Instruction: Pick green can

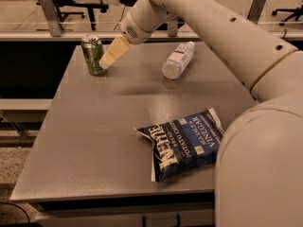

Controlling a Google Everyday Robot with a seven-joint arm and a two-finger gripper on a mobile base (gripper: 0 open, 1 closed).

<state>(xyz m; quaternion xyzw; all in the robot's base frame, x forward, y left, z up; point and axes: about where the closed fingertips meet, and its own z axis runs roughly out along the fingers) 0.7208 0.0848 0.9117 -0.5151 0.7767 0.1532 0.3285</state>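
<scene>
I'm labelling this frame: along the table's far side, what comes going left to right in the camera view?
The green can → pincer, just right of the can → water bottle lying on its side. The chip bag lies nearer, overlapping the bottle's span, so it is omitted.

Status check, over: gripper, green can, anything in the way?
Status: gripper beside green can, on the bottle side, contact unclear. Can upright at table's far corner. Bottle and chip bag lie apart, nothing between.
</scene>
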